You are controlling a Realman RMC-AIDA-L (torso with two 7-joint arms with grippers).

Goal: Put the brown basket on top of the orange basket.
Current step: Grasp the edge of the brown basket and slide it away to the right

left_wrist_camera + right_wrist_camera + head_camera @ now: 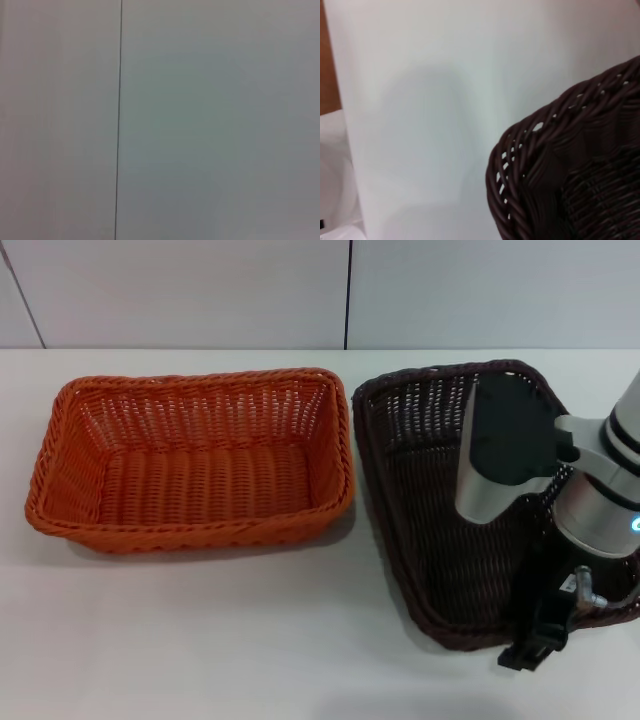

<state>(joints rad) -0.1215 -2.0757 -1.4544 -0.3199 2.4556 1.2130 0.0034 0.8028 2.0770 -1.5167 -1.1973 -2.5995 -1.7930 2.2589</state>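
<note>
The orange basket sits empty on the white table at the left of the head view. Right beside it is the brown basket, turned askew so its near corner points toward me. My right gripper reaches down over the brown basket's near right rim, and its black fingers are closing on that rim. The right wrist view shows a braided corner of the brown basket close up, with white table behind it. My left gripper is out of view; the left wrist view shows only a pale surface with a thin dark seam.
The white table extends in front of both baskets. A pale wall with a vertical seam stands behind them. A narrow gap separates the two baskets.
</note>
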